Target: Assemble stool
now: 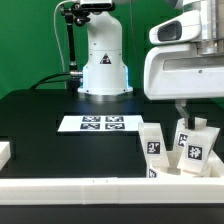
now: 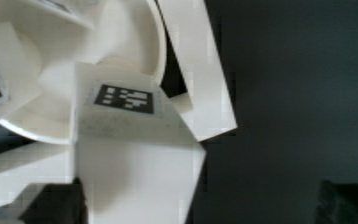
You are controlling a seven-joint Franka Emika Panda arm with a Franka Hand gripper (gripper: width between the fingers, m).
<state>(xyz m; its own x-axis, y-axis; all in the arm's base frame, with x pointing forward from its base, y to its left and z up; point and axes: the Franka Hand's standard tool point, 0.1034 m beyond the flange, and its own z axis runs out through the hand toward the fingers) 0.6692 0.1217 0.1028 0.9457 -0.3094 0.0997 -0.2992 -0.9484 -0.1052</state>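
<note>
Stool legs [image 1: 178, 140], blocky white plastic with square tags, are standing right under your claw [image 1: 190, 117], whose fingers are hanging spread wide, gripping nothing

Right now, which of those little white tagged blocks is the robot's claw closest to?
The leg farthest toward the exterior view's right, directly beneath the open end effector. The other two legs stand farther toward the exterior view's left.

Exterior view: low at the bench [image 1: 40, 110] edge, facing the arm's base [image 1: 104, 60].
Wrist view: very close above a tagged white leg [image 2: 131, 130].
Shared: the legs [image 1: 190, 143].
</note>
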